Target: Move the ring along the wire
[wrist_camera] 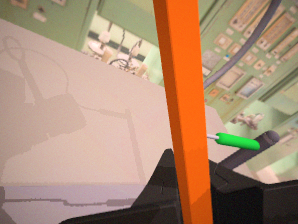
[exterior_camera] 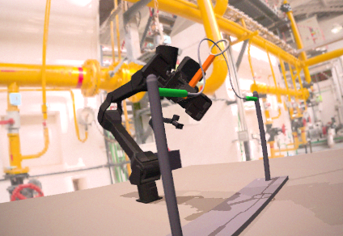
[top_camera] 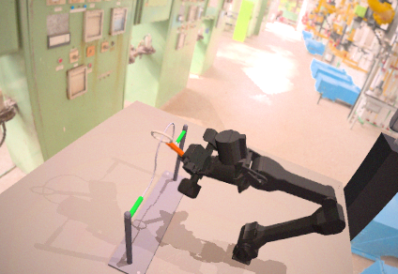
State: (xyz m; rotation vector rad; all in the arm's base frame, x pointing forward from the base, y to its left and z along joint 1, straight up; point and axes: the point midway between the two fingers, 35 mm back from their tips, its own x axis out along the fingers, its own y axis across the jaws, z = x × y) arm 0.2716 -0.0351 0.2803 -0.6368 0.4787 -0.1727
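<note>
The ring (top_camera: pixel 152 133) (exterior_camera: pixel 229 45) is around the upper bend of the thin grey wire (top_camera: pixel 156 163) (exterior_camera: pixel 199 57) (wrist_camera: pixel 227 71); whether they touch I cannot tell. Its orange handle (top_camera: pixel 176 148) (exterior_camera: pixel 204 69) (wrist_camera: pixel 182 85) slopes down to my gripper (top_camera: pixel 184 157) (exterior_camera: pixel 192 85) (wrist_camera: pixel 174 154), which is shut on it. One green part (top_camera: pixel 180 136) (exterior_camera: pixel 171 92) is close to the gripper, beside its post (top_camera: pixel 176 168) (exterior_camera: pixel 163 153). The other green part (top_camera: pixel 136 206) (exterior_camera: pixel 251 99) is by the other post (top_camera: pixel 129 240) (exterior_camera: pixel 262 141). The ring is outside the wrist view.
Both posts stand on a flat base plate (top_camera: pixel 123 252) (exterior_camera: pixel 279 184) on the table (top_camera: pixel 61 163) (exterior_camera: pixel 81 209). The wire rises in a tall bend near one post and drops towards the other. The arm reaches in from the side. A green part and post top also show right of the handle in the wrist view.
</note>
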